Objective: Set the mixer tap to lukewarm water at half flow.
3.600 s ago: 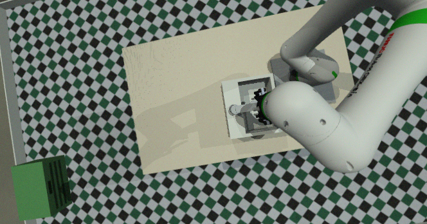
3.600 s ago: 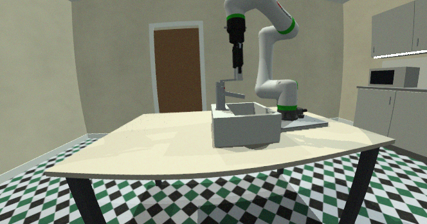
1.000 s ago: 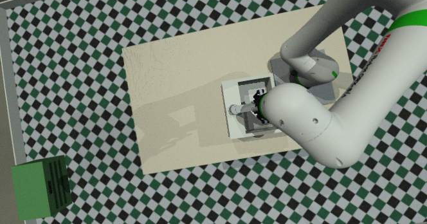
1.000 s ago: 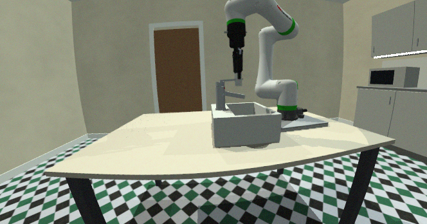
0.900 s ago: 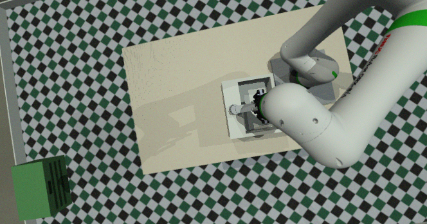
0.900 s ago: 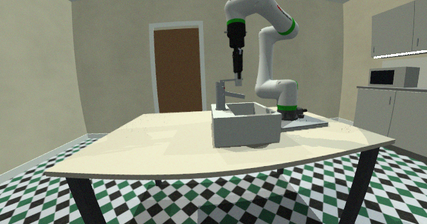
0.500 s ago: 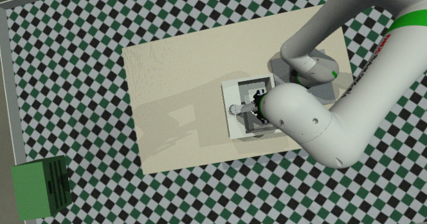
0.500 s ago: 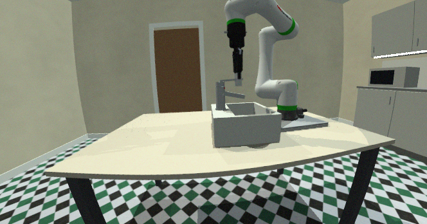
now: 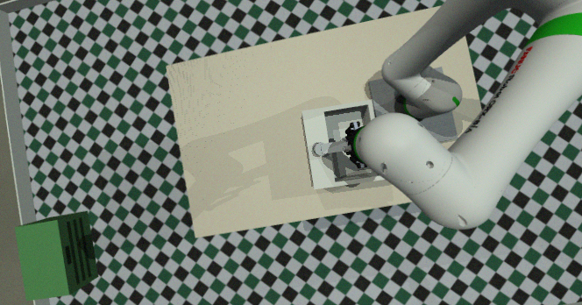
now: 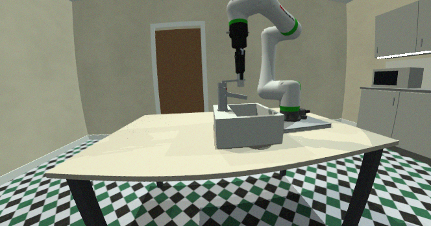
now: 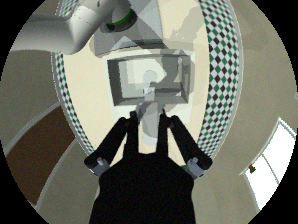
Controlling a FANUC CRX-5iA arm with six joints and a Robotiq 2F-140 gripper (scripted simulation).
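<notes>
A grey mixer tap (image 10: 223, 97) stands on the rim of a white sink basin (image 10: 248, 127) on the table. Its spout (image 10: 237, 95) reaches out over the basin. The lever (image 10: 231, 80) runs from the tap's top out above the spout, about level or slightly raised, in line with the spout. My gripper (image 10: 240, 81) hangs straight down from the arm and is shut on the lever's outer end. In the overhead view the tap body (image 9: 318, 148) and lever (image 9: 335, 146) show, with the gripper (image 9: 353, 145) mostly hidden under the arm. In the wrist view the fingers flank the lever. The red and blue dots are not visible.
The arm's base (image 10: 289, 108) stands on a grey plate (image 10: 306, 123) behind the basin. A green box (image 9: 54, 255) sits on the floor at the lower left. A microwave (image 10: 397, 77) stands on a counter at the right, and a brown door (image 10: 180, 70) is behind.
</notes>
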